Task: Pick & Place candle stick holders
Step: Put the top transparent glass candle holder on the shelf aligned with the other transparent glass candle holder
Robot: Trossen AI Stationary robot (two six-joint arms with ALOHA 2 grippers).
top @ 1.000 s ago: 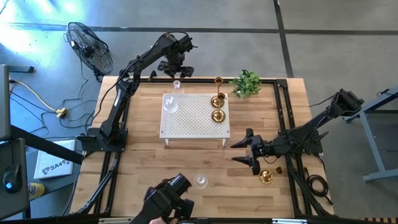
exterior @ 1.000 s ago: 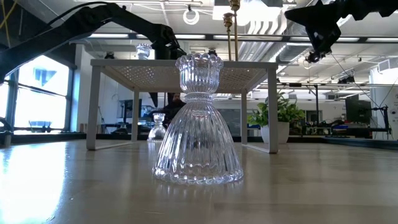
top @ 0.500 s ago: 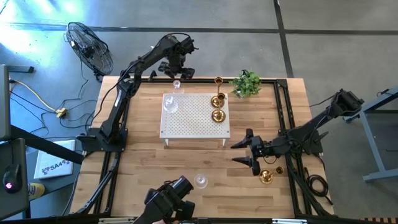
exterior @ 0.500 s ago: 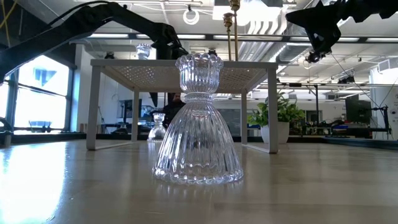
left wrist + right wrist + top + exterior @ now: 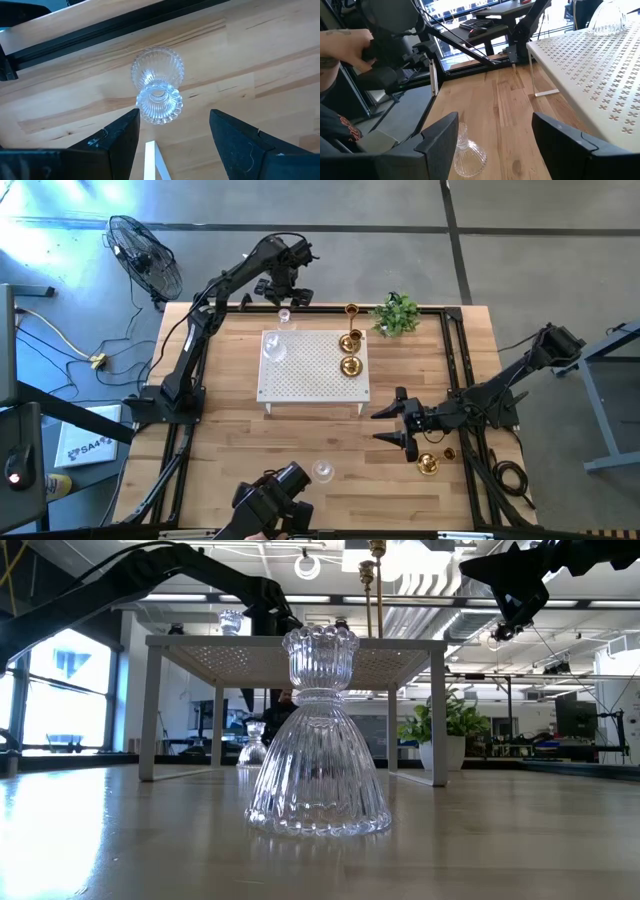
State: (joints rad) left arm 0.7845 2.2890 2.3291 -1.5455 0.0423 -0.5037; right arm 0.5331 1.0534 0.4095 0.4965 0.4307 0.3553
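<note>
left gripper [image 5: 172, 132] partly open, empty, hovering over a glass holder [image 5: 157, 85] by the table's [image 5: 300, 440] far edge; right gripper [image 5: 392, 423] open too, empty, near the right edge

My wooden table [image 5: 240, 440] has a white platform with little holes [image 5: 305, 375] on it. A small green plant [image 5: 396, 313] sits at the far edge. A black fan [image 5: 143, 255] stands on the floor.

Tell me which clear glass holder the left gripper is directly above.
The glass holder on the bare table just behind the white platform; the left gripper hangs over it, open. The other two glass holders sit on the platform and at the front edge.
</note>
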